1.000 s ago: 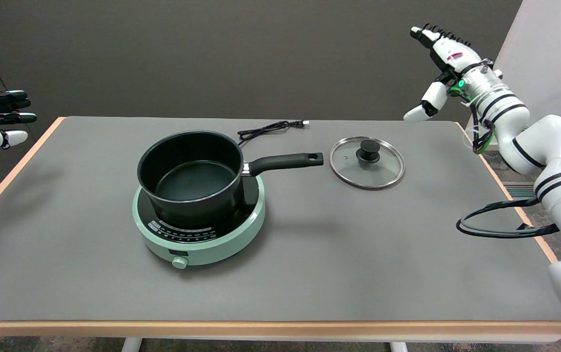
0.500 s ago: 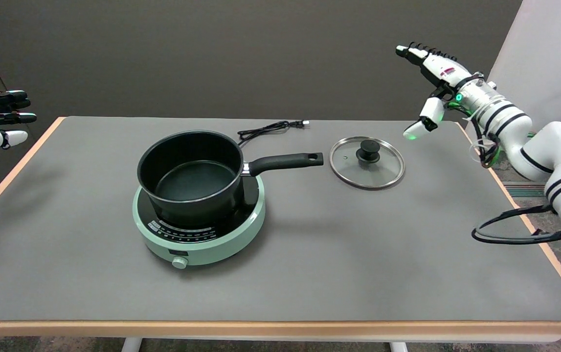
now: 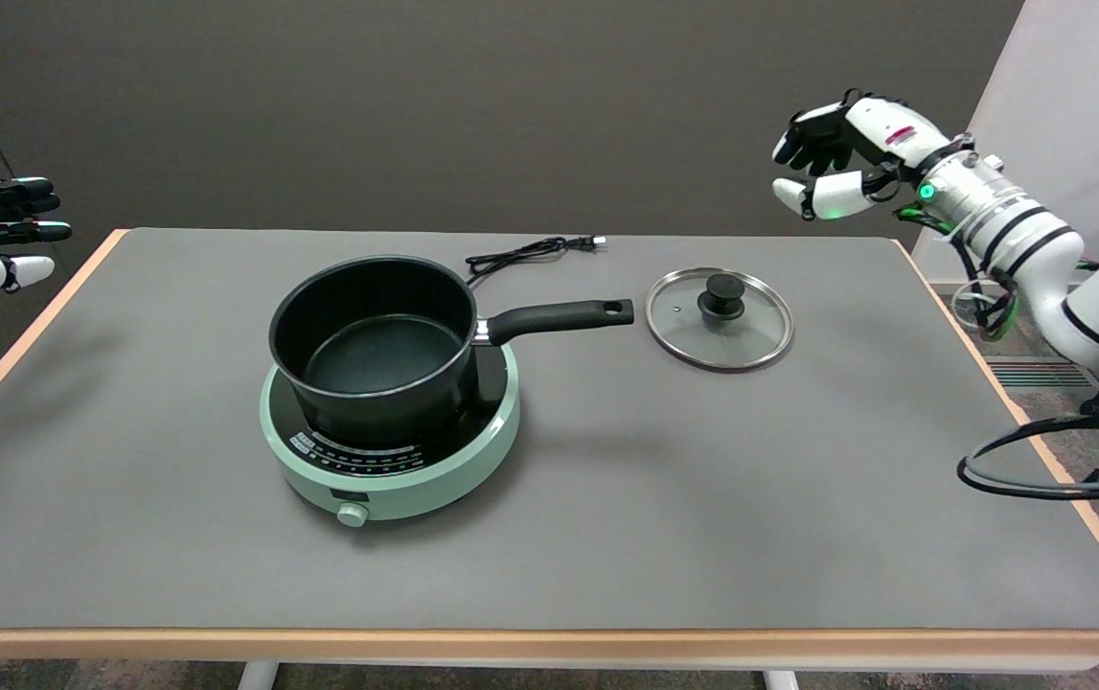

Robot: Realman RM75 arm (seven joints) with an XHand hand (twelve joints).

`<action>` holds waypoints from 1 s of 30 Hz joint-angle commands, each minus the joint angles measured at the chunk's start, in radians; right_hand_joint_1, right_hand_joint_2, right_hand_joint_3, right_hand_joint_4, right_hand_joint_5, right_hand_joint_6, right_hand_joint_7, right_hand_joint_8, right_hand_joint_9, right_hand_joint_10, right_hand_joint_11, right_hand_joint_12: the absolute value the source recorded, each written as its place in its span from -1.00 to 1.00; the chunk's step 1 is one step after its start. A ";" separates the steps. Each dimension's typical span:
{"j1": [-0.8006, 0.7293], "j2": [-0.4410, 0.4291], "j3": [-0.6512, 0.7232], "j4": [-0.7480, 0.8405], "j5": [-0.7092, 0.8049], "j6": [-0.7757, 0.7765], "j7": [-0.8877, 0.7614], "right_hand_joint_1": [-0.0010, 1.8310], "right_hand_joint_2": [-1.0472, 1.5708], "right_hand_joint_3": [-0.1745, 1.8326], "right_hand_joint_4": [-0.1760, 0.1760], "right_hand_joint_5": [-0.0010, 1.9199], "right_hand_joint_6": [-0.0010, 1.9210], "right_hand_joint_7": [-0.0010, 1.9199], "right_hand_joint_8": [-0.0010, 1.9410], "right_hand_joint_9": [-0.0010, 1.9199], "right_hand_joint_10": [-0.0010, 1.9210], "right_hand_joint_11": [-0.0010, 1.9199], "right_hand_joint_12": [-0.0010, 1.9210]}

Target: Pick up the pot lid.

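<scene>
The right hand point(image 3: 832, 168) hangs in the air above the far right part of the table point(image 3: 606, 537), up and to the right of the pot lid point(image 3: 719, 317) and well apart from it. It holds nothing and touches nothing. Its fingers point(image 3: 803, 144) are bent forward and downward, and the thumb point(image 3: 822, 199) sits below them with a clear gap between, so the hand is loosely cupped and released rather than clenched.

The pot lid lies flat on the table, knob point(image 3: 721, 290) up, just beside the end of the pot handle point(image 3: 559, 317) without touching it. It is a glass lid with a metal rim and a black knob.

The black pot point(image 3: 372, 350) stands uncovered on a round green hot plate point(image 3: 391, 460) left of the lid, its handle pointing right toward the lid. A black power cord point(image 3: 530, 251) lies on the table behind the pot.
</scene>
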 commanded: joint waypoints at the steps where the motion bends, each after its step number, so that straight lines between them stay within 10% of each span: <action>1: -0.225 0.009 0.212 0.259 -0.017 -0.017 0.019 -0.15 0.35 -0.07 0.33 -0.23 -0.34 -0.06 -0.58 -0.13 -0.21 -0.38 0.34; 30: 0.058 -0.071 -0.171 0.024 -0.142 0.116 0.015 -0.05 0.30 0.05 0.14 -0.32 -0.59 -0.23 -0.72 -0.22 -0.33 -0.45 0.33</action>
